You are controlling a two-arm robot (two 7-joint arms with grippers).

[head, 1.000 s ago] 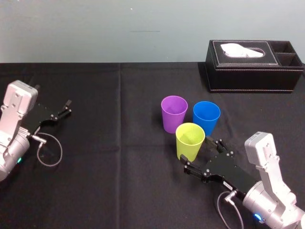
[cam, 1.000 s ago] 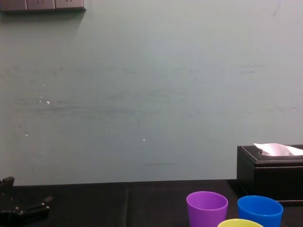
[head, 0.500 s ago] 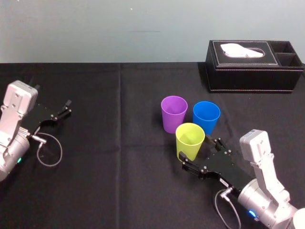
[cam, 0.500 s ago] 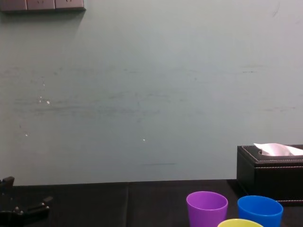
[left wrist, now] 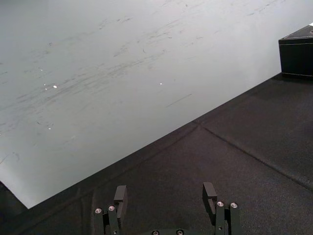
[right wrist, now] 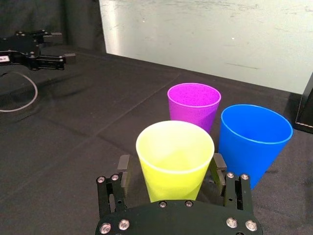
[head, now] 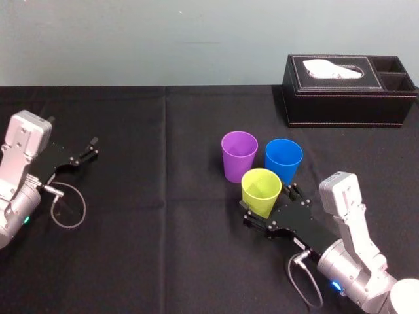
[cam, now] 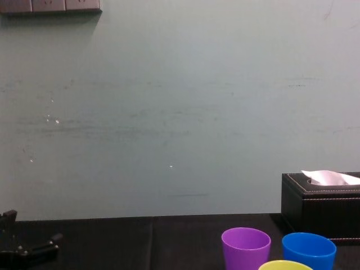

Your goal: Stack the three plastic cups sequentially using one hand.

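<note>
**Work area.** The three plastic cups stand upright, mouths up, as a tight cluster on the counter [head: 163, 248], none nested yet. With the yellow-green cup [head: 261, 191] taken as centre, the purple cup [head: 239, 155] is found at 11 o'clock and the blue cup [head: 283, 159] at 1 o'clock. Whether the cups touch cannot be confirmed. A black tissue box [head: 340, 98] is set well apart at 1 o'clock, clear of the work.

**Right hand.** The right hand [right wrist: 171, 165] is brought in low from 5 o'clock, level with the counter. Its fingers [right wrist: 124, 169] are spread apart and placed one on each side of the yellow-green cup's lower wall. A narrow gap is seen on both sides, so the cup is straddled but not gripped. The nearest cup is judged to have been chosen because it can be reached without the other two being disturbed.

**Left hand.** The left hand [head: 91, 148] is parked at 9 o'clock above the counter, fingers apart, nothing held.

**Assessment.** The first grasp is judged to be in preparation. Because the walls are smooth and tapered, a firm, square closure is judged necessary. The blue cup close by is noted as a contact risk.
</note>
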